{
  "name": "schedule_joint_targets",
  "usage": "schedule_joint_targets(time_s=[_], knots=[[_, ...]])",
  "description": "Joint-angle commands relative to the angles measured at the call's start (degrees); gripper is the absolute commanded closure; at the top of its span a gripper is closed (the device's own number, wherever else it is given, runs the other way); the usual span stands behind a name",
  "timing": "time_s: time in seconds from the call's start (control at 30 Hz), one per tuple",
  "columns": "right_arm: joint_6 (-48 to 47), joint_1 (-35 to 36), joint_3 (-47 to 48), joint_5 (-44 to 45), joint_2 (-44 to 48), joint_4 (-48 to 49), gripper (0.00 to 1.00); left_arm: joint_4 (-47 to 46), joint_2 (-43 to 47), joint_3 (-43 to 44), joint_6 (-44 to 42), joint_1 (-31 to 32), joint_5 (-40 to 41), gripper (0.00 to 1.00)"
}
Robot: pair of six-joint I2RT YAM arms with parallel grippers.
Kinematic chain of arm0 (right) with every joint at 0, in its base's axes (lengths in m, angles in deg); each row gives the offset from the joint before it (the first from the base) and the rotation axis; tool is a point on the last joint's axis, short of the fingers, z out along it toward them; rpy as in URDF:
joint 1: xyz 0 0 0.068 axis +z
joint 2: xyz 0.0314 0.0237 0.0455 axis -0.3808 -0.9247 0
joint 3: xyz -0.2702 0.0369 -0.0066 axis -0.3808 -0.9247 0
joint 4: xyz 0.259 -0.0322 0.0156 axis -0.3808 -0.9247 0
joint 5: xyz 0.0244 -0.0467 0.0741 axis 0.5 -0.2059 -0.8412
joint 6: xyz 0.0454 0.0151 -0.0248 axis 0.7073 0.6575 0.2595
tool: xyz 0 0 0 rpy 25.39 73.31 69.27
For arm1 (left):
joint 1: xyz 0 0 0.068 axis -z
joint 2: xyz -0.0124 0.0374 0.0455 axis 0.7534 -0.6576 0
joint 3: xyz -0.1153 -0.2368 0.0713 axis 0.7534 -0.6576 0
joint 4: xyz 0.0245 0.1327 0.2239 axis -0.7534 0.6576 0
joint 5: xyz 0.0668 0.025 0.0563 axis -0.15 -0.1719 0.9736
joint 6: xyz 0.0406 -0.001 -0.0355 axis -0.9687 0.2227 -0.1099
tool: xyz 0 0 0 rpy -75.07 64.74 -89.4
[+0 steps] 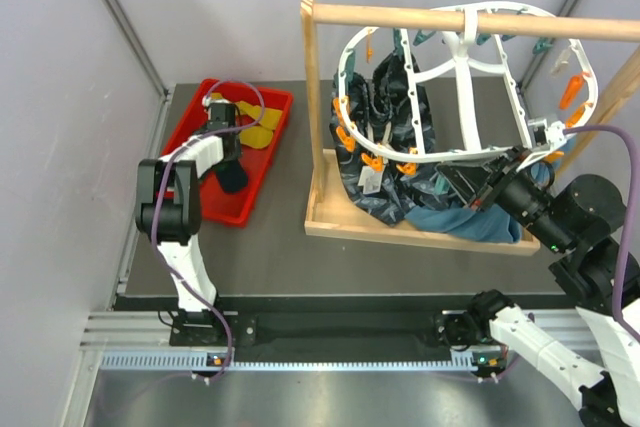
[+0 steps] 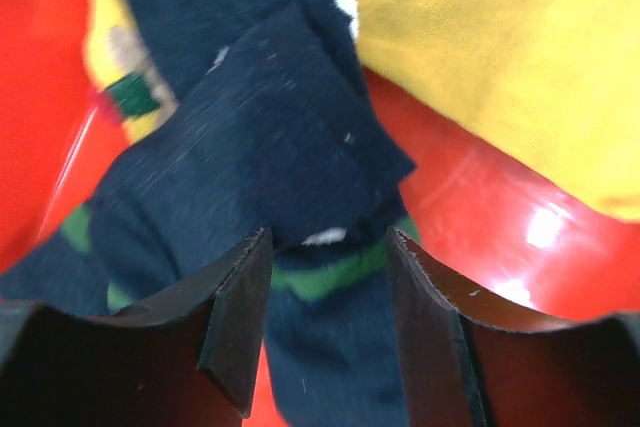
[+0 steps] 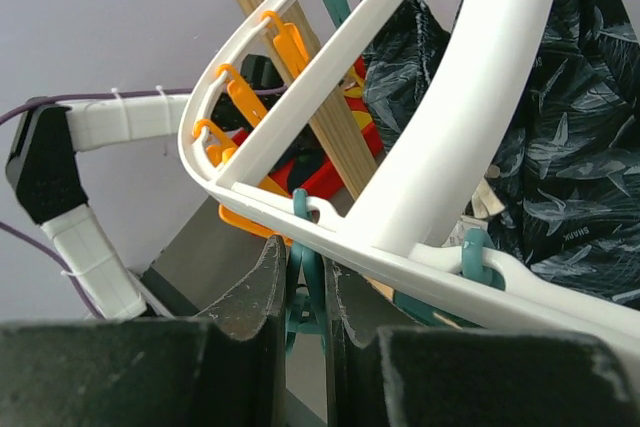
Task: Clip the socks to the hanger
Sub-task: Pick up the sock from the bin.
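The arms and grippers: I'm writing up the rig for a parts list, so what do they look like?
Both arms have white links between black joint housings. A purple cable runs along the left arm, and another loops over the right arm. The left gripper and right gripper each carry two flat, dark, blunt-tipped fingers.

wooden rod point(image 1: 400, 15) across hanger point(image 1: 466, 87), patterned cloth point(image 1: 400, 107) blocking its left

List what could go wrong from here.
1. The open left end effector hangs over overlapping navy socks beside a yellow sock; closing may take more than one.
2. The right end effector pinches only a teal peg under the hanger rim; a slip could let the hanger swing.
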State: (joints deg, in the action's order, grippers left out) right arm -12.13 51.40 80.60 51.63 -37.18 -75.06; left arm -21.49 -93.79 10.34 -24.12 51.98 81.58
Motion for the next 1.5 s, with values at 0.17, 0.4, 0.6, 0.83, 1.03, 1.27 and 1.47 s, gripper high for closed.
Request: schedule_joint_targets(time_s=[0.17,0.4,0.6,0.83,1.03,1.27,1.47], knots=[[-0.28,0.16,-0.24,-2.35,0.15,-0.4,1.0,-7.12,-5.59,5.85,-10.05,-0.37,0.88,0.45],[-0.01,0.17,-0.94,-2.87,-0.11,-0.14,1.0,-6.85,-5.69,7.35,-9.26,-0.46,3.44,0.51],[0.43,0.16,-1.03,-3.31,-0.11,0.3,1.0,-9.59,-5.07,6.37,-10.23,-0.46,3.26,0.52],[0.78,0.25,-1.12,-3.4,0.06,0.3,1.0,-8.53,-8.93,9.89,-10.67,-0.46,4.14,0.54],[1.04,0.17,-0.94,-3.66,0.06,0.48,1.0,-6.95,-9.82,12.1,-10.58,-0.54,4.32,0.7],[1.31,0.16,-0.94,-3.84,-0.02,0.74,1.0,-6.42,-10.7,11.22,-9.35,-0.63,8.17,0.54],[1.13,0.16,-0.5,-3.75,-0.02,0.39,1.0,-6.33,-11.14,10.6,-8.3,-1.33,6.61,0.69]])
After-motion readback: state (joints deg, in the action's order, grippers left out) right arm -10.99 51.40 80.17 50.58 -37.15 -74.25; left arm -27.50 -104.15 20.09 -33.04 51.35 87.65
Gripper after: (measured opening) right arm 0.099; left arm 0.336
